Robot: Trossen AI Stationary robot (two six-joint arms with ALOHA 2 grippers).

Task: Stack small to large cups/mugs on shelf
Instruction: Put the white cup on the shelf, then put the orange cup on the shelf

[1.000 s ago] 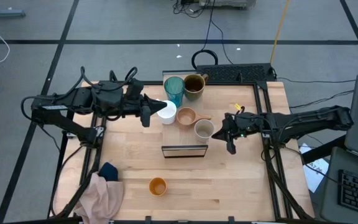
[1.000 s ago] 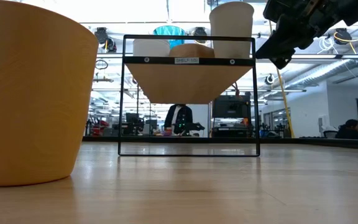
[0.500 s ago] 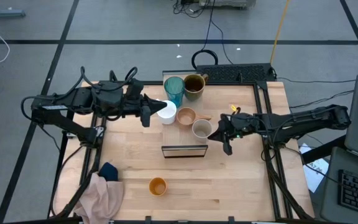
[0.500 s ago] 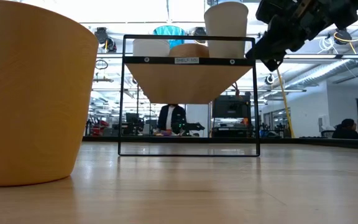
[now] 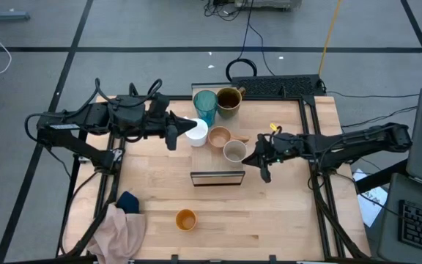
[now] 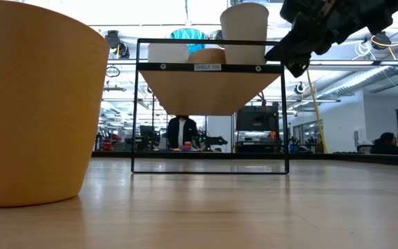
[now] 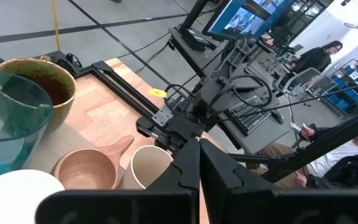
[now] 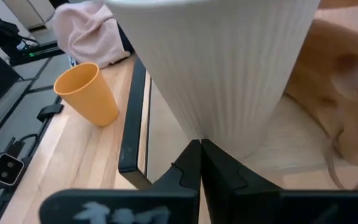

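While closed right hand (image 5: 258, 163) nudges small ribbed beige cup (image 5: 234, 151) along light-wood shelf (image 5: 217, 176), push low and slowly.

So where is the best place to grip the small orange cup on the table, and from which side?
Grip the orange cup at its rim, coming down from above. It stands upright and alone on the table, mouth open upward, with no handle, so one finger could likely go inside and one outside.
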